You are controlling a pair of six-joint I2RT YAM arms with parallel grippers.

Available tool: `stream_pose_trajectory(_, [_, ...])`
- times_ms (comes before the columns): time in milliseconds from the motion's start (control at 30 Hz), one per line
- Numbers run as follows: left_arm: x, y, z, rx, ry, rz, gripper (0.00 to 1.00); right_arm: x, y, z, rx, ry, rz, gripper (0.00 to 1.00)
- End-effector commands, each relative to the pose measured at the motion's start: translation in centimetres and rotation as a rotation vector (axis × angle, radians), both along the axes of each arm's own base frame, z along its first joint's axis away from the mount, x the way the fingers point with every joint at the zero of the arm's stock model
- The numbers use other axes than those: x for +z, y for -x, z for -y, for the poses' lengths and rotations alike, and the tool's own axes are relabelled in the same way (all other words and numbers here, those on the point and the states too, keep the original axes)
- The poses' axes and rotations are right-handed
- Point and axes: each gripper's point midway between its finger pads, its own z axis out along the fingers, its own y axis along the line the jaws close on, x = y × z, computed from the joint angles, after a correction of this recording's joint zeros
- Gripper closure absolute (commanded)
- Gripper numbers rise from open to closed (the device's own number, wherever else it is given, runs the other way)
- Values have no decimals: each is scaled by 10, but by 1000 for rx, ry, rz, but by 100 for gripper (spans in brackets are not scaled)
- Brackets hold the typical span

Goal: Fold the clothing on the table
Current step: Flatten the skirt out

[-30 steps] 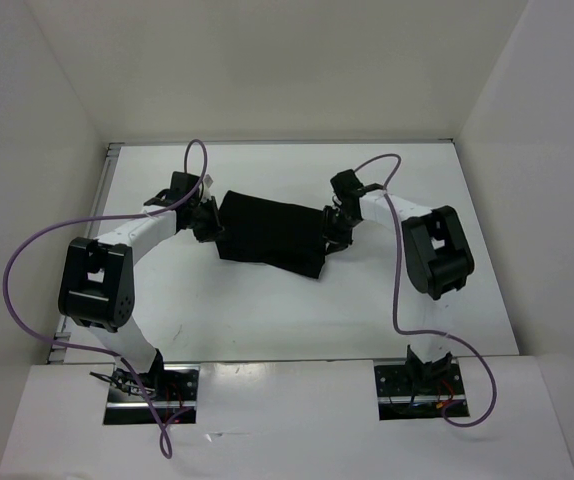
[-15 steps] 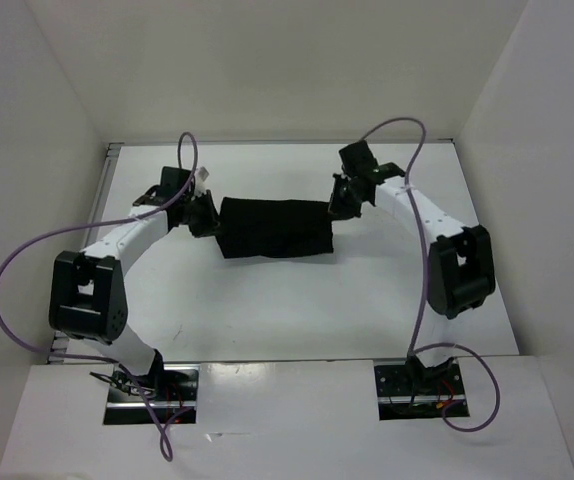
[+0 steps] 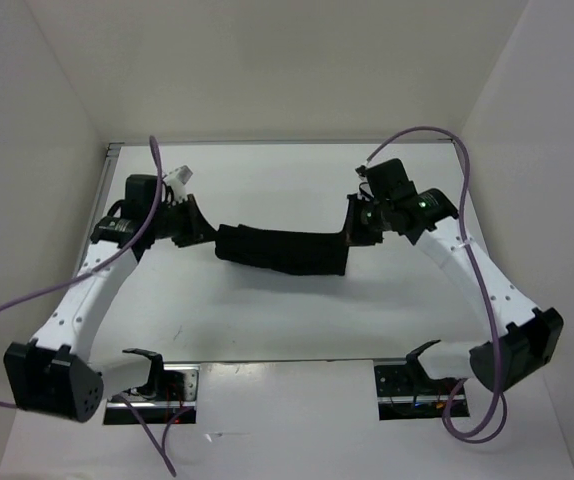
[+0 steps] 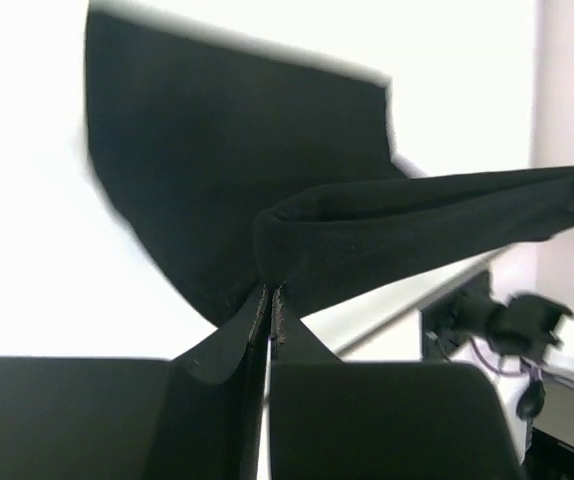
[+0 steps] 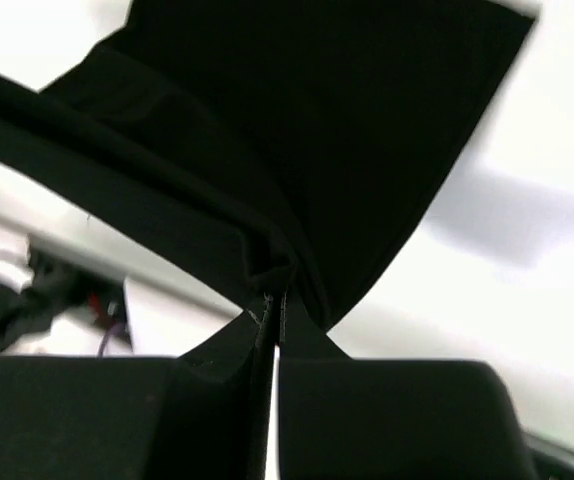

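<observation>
The black clothing (image 3: 282, 250) hangs as a sagging band between my two grippers, above the white table (image 3: 267, 325). My left gripper (image 3: 205, 230) is shut on its left end and my right gripper (image 3: 353, 228) is shut on its right end. In the left wrist view the closed fingertips (image 4: 269, 292) pinch a rolled edge of the clothing (image 4: 237, 150), which drapes away below. Seen from the right wrist, the gripper (image 5: 272, 300) is shut on a bunched fold of the clothing (image 5: 357, 120). I cannot tell whether its lowest part touches the table.
White walls (image 3: 52, 150) enclose the table on three sides, and a thin metal rim (image 3: 112, 160) runs along its edge. Purple cables (image 3: 27, 300) loop off both arms. The arm bases (image 3: 152, 385) sit at the near edge.
The right gripper has shut on the clothing's right edge. Both arms then swung outward and raised it, so the flat garment now hangs stretched between them.
</observation>
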Motion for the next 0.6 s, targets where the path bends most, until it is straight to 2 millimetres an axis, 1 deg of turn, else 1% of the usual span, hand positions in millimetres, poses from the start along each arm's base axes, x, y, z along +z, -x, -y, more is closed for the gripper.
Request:
stream_pose_trajectory(0, [43,31,0,-28,44,93,100,26,54,-1,88,-64,-16,100])
stream_pose_trajectory(33, [44,35,3,-51,63,81,100,24,67,-2,104,-79,-36,100])
stream_pose_trajectory(67, [44,41,8,-78,86,64,100,23,72,-2,104,-93,-46,100])
stream_pose_trajectory(100, [45,48,14,-118,121,50,100,13,78,-2,90,-98,-88,100])
stream_pose_trajectory(133, [38,51,15,-124,126,27,100,5,83,-2,89,-92,-116,100])
stream_pose_trajectory(167, [14,56,17,-128,115,-29,100,1,83,-3,80,-99,-116,100])
stream_pose_trajectory(200, [-2,56,17,-125,100,-67,100,-17,87,-1,58,-89,-165,100])
stream_pose_trajectory(300, [-45,46,18,-93,77,-182,100,-50,77,-7,45,-63,-227,100])
stream_pose_trajectory(333, [-54,40,17,-72,69,-205,100,-56,70,-9,38,-49,-230,100])
stream_pose_trajectory(367, [-70,29,17,-62,56,-232,100,-63,61,-12,31,-41,-223,100])
stream_pose_trajectory(400, [-76,18,16,-38,44,-239,100,-78,43,-11,20,7,-238,100])
stream_pose_trajectory(433, [-77,6,19,-31,50,-238,100,-84,32,-12,18,16,-243,100])
stream_pose_trajectory(467, [-95,-4,20,-29,42,-290,100,-77,6,-10,-17,17,-210,100])
stream_pose_trajectory(500, [-99,-17,20,-18,29,-289,100,-96,-9,-10,-23,47,-261,100])
stream_pose_trajectory(533, [-100,-30,21,-5,28,-287,100,-96,-25,-10,-17,69,-239,100])
stream_pose_trajectory(567, [-101,-55,24,1,21,-283,100,-75,-58,-12,-49,65,-161,100])
